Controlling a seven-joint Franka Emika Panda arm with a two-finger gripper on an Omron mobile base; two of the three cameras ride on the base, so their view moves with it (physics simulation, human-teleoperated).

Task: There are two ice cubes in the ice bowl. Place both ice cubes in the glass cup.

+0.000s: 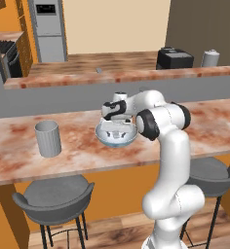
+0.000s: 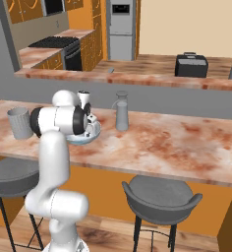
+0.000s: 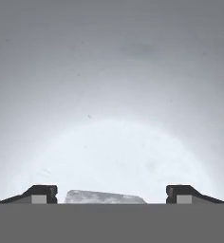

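On the near counter stands the light-blue ice bowl (image 1: 106,140) (image 2: 88,138), its pale inside (image 3: 114,142) seen close up in the hand view. My gripper (image 1: 117,132) (image 3: 112,194) reaches straight down into the bowl. Its two dark fingertips (image 3: 42,193) stand wide apart, open, with one ice cube (image 3: 102,197) lying between them and a gap on each side. The hand hides the bowl's contents in the right base view. The ribbed grey glass cup (image 1: 48,138) (image 2: 19,123) stands upright on the counter, well to the left of the bowl.
A slim grey bottle (image 2: 121,110) stands just behind and right of the bowl. Grey stools (image 1: 53,194) (image 2: 159,194) sit under the counter's front edge. On the raised back counter are a black appliance (image 1: 174,58) and a grey jug (image 1: 210,58).
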